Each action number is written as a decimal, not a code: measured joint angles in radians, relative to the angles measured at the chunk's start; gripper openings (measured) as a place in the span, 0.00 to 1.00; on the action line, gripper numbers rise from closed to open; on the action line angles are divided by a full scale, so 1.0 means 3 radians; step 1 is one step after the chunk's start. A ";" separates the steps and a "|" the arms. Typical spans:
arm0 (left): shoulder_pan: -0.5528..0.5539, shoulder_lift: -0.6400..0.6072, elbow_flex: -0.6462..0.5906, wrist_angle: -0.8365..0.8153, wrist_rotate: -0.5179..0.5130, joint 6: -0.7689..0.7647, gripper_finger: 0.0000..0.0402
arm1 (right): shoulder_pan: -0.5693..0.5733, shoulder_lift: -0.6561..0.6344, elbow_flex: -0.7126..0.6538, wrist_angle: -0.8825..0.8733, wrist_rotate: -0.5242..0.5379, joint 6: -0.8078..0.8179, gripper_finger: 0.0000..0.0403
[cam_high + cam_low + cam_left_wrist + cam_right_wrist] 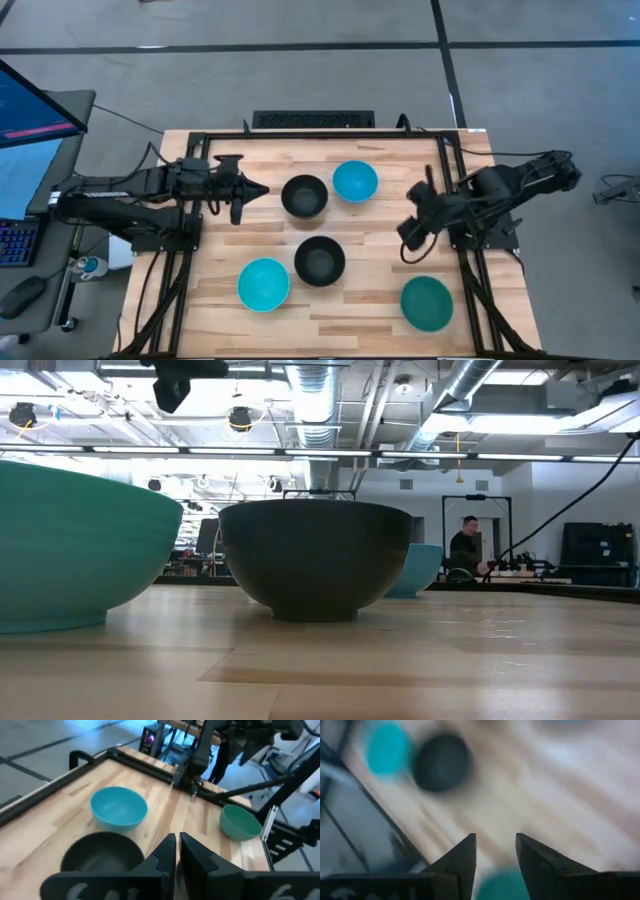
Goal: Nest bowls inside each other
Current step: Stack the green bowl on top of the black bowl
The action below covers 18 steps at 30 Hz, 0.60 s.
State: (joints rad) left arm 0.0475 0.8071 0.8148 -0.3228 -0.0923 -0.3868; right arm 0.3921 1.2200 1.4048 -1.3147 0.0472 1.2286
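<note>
Five round bowls rest on their bases on the wooden table. In the high view one black bowl (304, 196) and a cyan bowl (355, 181) sit toward the far side. A second black bowl (320, 260) sits mid-table, a second cyan bowl (263, 284) near left, and a teal-green bowl (427, 303) near right. My left gripper (257, 190) hovers just left of the far black bowl (102, 857), fingers shut (177, 845). My right gripper (408, 240) hangs open (495, 845) above the table, just beyond the teal-green bowl (502, 885). Neither touches a bowl.
A black metal frame (300, 135) borders the table's far edge and sides. The arm bases stand at the left and right edges. Bare wood lies between the bowls and along the near edge (340, 335). A person (465, 545) is far off in the room behind.
</note>
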 joint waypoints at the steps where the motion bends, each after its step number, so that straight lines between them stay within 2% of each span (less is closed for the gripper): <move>1: -0.0014 0.0036 -0.0001 -0.0005 -0.0001 -0.0011 0.03 | -0.0001 0.0040 0.0000 -0.0070 -0.0194 -0.0036 0.40; 3: -0.0046 0.0123 -0.0001 0.0007 -0.0003 -0.0042 0.03 | 0.0041 0.0128 0.0000 -0.0212 -0.0388 -0.0235 0.41; 8: -0.0130 0.0335 -0.0001 0.0005 -0.0003 -0.0068 0.03 | 0.0328 0.0358 0.0000 -0.0838 -0.0405 -0.0627 0.47; 10: -0.0169 0.0420 -0.0002 0.0035 -0.0001 -0.0074 0.03 | 0.0483 0.0426 -0.0034 -0.0841 -0.0405 -0.0659 0.51; 15: -0.0253 0.0569 -0.0003 0.0208 0.0006 -0.0086 0.03 | 0.0844 0.0500 -0.0096 -0.0719 -0.0214 -0.0366 0.60; 18: -0.0254 0.0622 -0.0003 0.0228 -0.0003 -0.0069 0.03 | 0.1104 0.0578 -0.0099 -0.0714 -0.0040 -0.0080 0.63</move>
State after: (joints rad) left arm -0.0288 0.9936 0.8139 -0.2543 -0.0932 -0.4075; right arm 0.7233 1.3934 1.3750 -1.5289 0.0351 1.2044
